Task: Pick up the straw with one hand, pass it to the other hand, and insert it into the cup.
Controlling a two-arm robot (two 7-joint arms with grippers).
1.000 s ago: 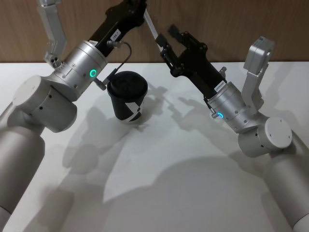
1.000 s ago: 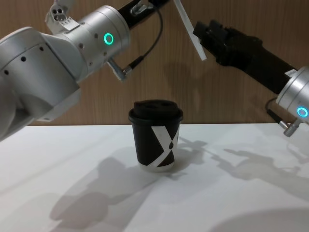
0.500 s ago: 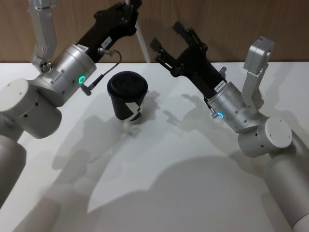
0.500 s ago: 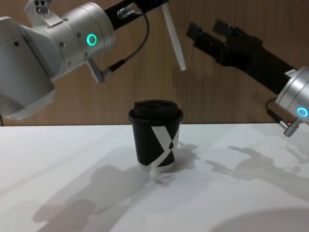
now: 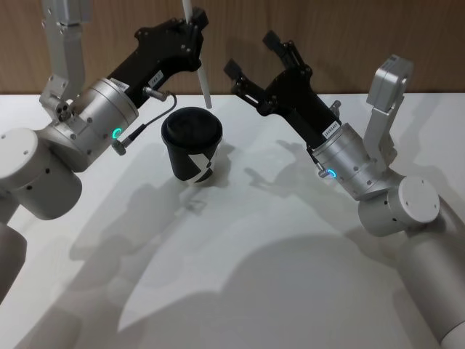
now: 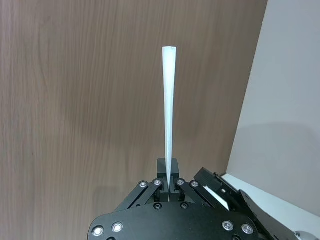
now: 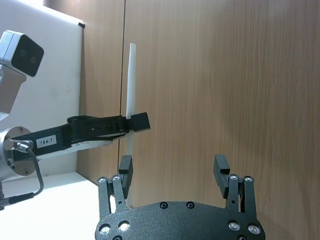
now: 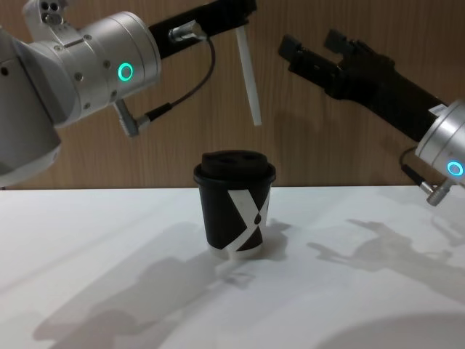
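The left gripper [image 5: 195, 22], a black long-fingered robot hand on a silver cylindrical wrist, is clamped on a thin, straight white straw [image 5: 205, 80] and holds it high over the white table [image 5: 254, 254]. In the chest view the gripper [image 8: 243, 11] grasps the straw [image 8: 249, 76] around its middle, so about half of its length hangs below the fingers, close to upright with a slight lean. The lower tip hangs in the air above the black plastic lid of the black paper cup [image 8: 236, 211] with its large white X-like mark, and does not touch it. The cup [image 5: 192, 149] stands upright on the table between the two arms.

The right gripper [image 5: 253, 54], a matching black hand, is raised to the straw's right, fingers spread wide and holding nothing. In the chest view it [image 8: 311, 43] is level with the hanging part of the straw and apart from it.

The left wrist view looks along the straw [image 6: 168, 110], pinched between the closed fingers of the left gripper [image 6: 168, 182], against the brown wood-panelled wall [image 6: 75, 100]. The right wrist view shows the parted right gripper [image 7: 173, 162], with the left gripper [image 7: 137, 122] and the straw [image 7: 131, 85] beyond it.
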